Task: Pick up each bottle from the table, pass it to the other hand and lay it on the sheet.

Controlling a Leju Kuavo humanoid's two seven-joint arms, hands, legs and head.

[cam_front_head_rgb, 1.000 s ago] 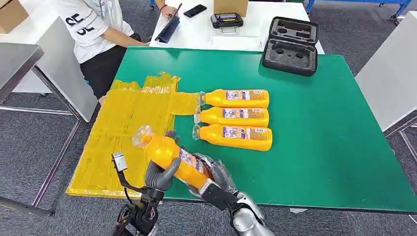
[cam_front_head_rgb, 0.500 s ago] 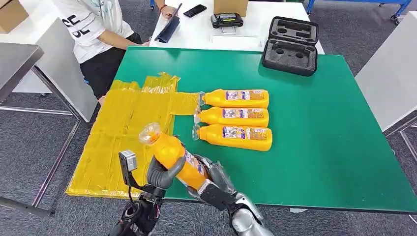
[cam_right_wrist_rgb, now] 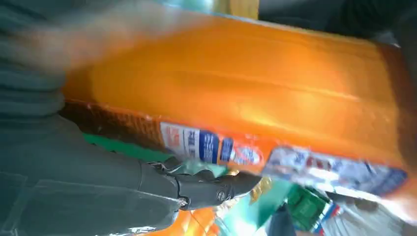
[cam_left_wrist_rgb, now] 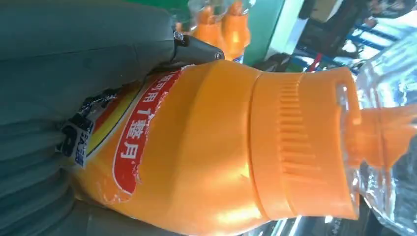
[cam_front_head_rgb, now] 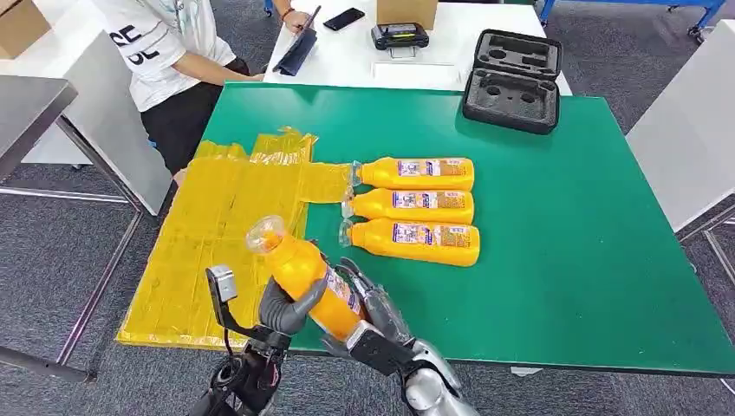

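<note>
Handover, both hands on one bottle.
My left hand (cam_front_head_rgb: 282, 308) wraps the orange plastic bottle (cam_front_head_rgb: 305, 277) mid-body; my right hand (cam_front_head_rgb: 374, 319) cups its base. Cap tilts toward the yellow sheet (cam_front_head_rgb: 217, 225), left hand nearer.

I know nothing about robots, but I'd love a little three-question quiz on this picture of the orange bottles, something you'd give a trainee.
1. How many orange plastic bottles lie in a row on the green table?
2. True or false: the held orange bottle already rests flat on the yellow plastic sheet.
3. Which hands touch the held bottle? A) left hand alone B) right hand alone C) both

Key
1. Three, side by side, caps toward the sheet.
2. False. It is tilted in the air at the table's near edge, cap up.
3. C. The left hand grips its body and the right hand is at its base.
</note>
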